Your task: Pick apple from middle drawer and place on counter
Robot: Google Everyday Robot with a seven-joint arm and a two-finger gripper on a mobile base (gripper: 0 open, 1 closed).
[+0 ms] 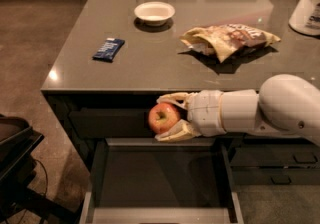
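Apple (163,117) was clamped between the two fingers (172,99) of the gripper (161,118), one above it and one below. Gripper and apple sat just below the front edge of the counter (150,53). Lower still under the counter, the middle drawer (155,178) stood open.

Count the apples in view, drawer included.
1. The apple is held in the gripper, above the open middle drawer and just below the counter edge. No apple lies on the visible drawer floor; the drawer's rear is hidden.
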